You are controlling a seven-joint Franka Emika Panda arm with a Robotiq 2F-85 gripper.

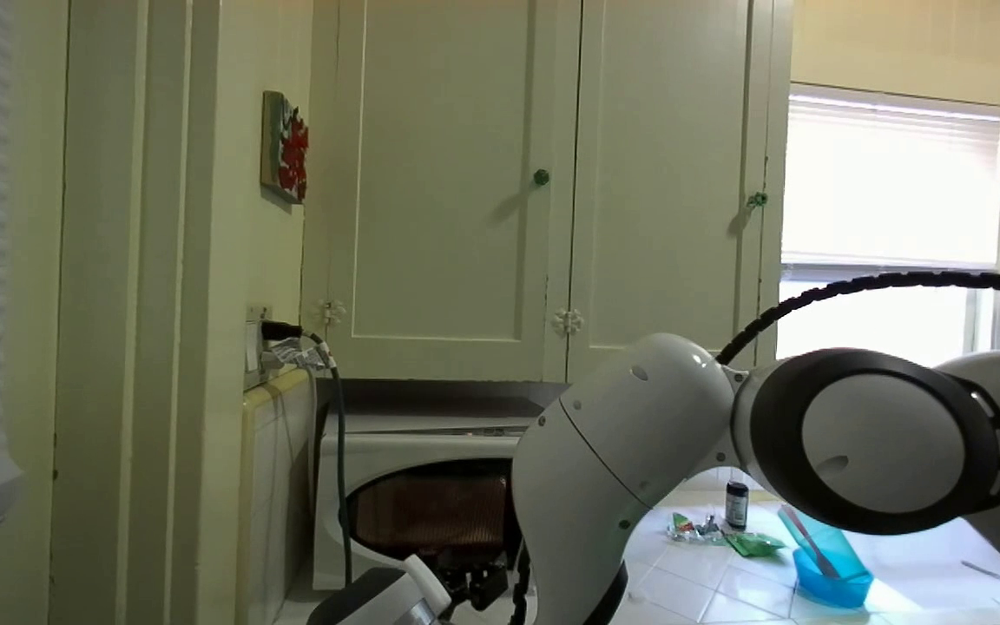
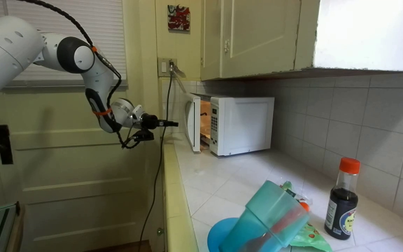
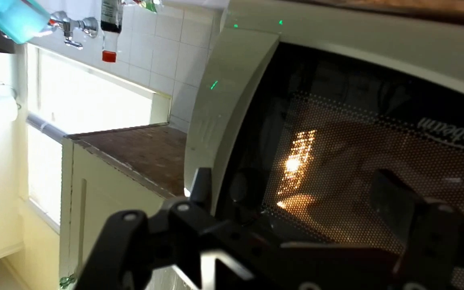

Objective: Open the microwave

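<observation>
While the tool (image 3: 293, 177) is spread wide, the microwave (image 2: 233, 125) faces it, long axis along the counter (image 2: 219, 176).

The microwave (image 2: 245, 126) is cased in white, and its dark window (image 3: 349, 161) is patterned with dots. The cabinets (image 1: 448, 174) are painted cream and the counter (image 2: 222, 175) is tiled in white. The gripper (image 2: 173, 124) is finished in black, the cup (image 2: 262, 210) is tinted turquoise, and the bottle (image 2: 343, 203) is capped in orange-red.

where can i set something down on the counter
Bare counter tile lies between the microwave and the teal cup, back toward the tiled wall. It is crowded around the cup, green packet and red-capped bottle; the pincer faces the ajar door.
</observation>
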